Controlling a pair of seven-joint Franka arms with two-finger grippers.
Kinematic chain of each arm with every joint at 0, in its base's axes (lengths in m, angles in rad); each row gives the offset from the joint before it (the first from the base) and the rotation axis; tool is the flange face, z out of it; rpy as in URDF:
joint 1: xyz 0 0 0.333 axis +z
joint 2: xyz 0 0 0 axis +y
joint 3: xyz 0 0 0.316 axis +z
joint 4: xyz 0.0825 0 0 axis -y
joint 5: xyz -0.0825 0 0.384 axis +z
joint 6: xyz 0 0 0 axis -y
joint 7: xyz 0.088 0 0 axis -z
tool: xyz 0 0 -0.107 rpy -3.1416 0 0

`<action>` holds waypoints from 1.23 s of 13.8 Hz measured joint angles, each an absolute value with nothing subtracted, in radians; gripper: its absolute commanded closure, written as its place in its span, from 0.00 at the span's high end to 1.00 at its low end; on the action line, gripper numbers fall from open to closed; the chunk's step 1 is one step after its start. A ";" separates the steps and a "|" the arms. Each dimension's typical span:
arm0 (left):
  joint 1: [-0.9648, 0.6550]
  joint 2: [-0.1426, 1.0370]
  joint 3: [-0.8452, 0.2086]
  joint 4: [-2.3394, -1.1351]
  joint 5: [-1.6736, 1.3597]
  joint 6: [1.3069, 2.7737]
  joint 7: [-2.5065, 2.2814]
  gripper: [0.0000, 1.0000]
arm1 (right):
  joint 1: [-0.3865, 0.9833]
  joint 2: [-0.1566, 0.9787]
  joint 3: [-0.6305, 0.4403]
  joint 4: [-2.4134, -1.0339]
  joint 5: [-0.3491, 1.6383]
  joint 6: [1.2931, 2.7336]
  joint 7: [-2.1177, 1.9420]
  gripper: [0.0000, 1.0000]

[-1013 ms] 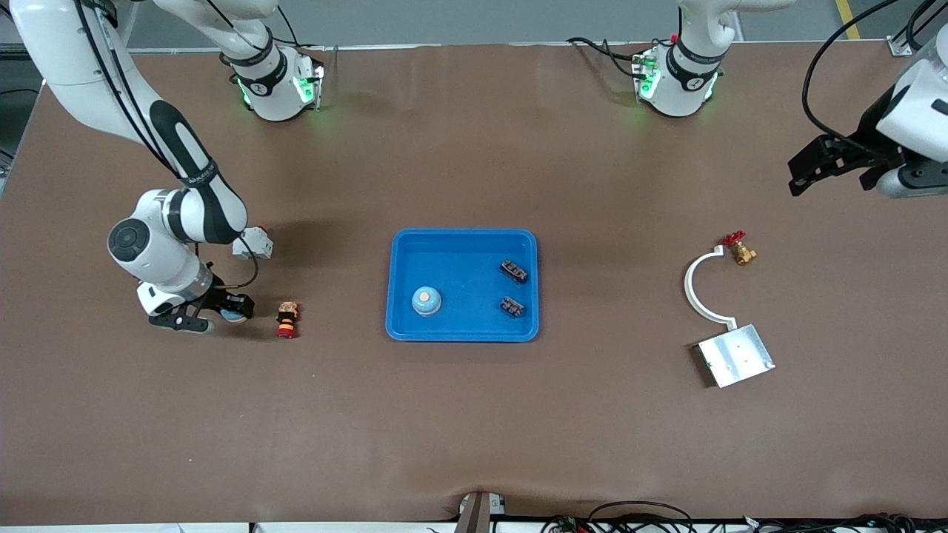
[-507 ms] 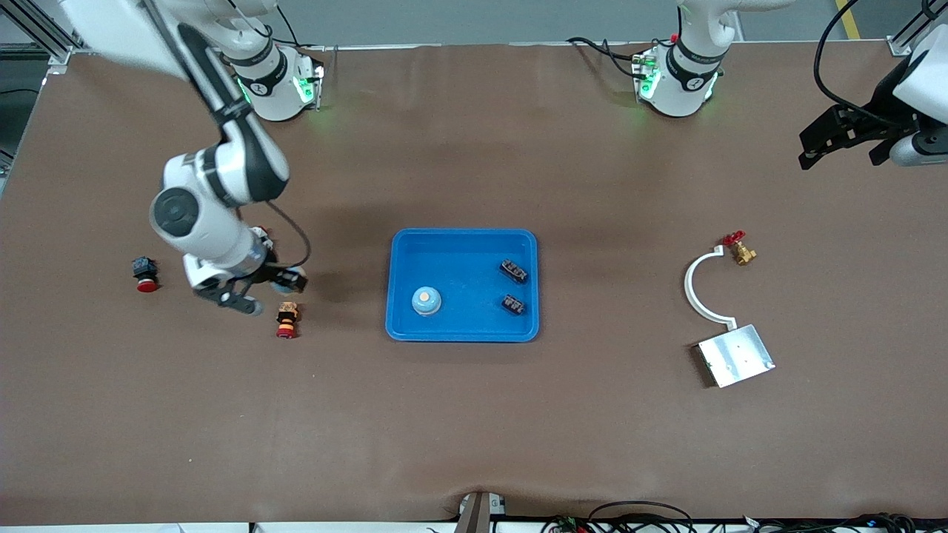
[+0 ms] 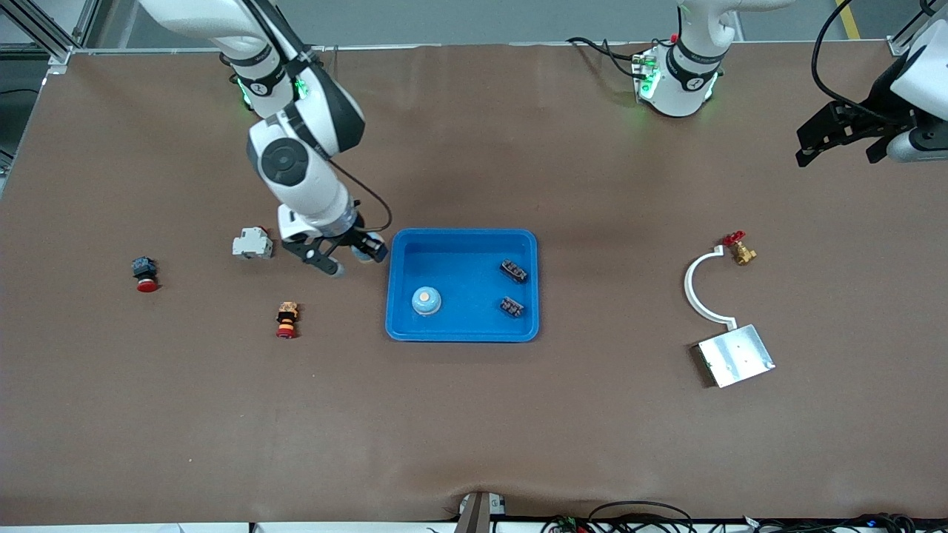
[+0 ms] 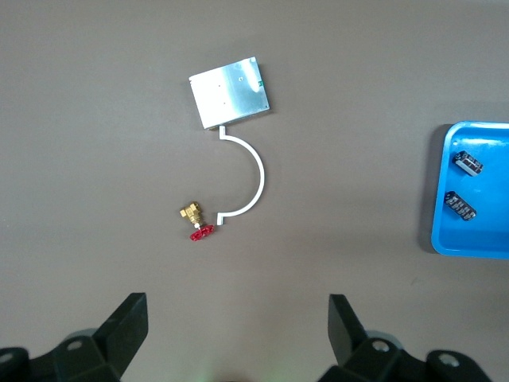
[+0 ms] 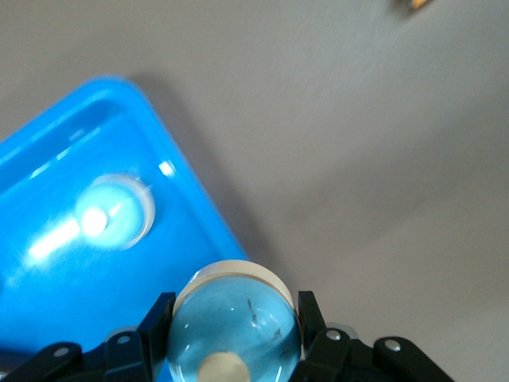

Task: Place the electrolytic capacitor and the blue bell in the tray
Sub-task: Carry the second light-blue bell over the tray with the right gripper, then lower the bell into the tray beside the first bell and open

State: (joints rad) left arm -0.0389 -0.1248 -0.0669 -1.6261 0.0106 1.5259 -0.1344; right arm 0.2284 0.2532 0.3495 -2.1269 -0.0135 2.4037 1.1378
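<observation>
- Right gripper (image 3: pixel 348 257) clamps a pale blue round bell (image 5: pixel 235 322) over the brown table (image 3: pixel 474 414), just beside the bright blue shallow plastic tray (image 3: pixel 463 334).
- Second identical bell (image 3: pixel 426 300) sits in tray.
- Left gripper (image 3: pixel 840 141) waits, spread wide.

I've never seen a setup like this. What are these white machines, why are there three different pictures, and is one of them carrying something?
Two white robot arms stand at a brown table; each ends in a two-finger gripper. One picture looks down from a high camera facing them; the other two come from cameras on the arms' wrists. The right gripper is shut on a pale blue bell, just beside the blue tray. In the tray lie another blue bell and two dark capacitors. The left gripper waits open over the left arm's end of the table, above a metal plate, a white curved bracket and a small brass valve.
</observation>
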 measured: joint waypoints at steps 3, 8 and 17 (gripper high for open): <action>-0.038 -0.127 -0.067 -1.623 0.011 1.506 -0.134 1.00 | 0.314 0.278 0.349 -2.122 -0.029 2.426 1.265 0.00; -0.039 -0.132 -0.067 -1.611 0.011 1.492 -0.134 1.00 | 0.354 0.427 0.348 -2.020 -0.201 2.439 1.476 0.00; -0.043 -0.122 -0.076 -1.601 0.011 1.492 -0.134 1.00 | 0.372 0.639 0.337 -1.871 -0.348 2.484 1.605 0.00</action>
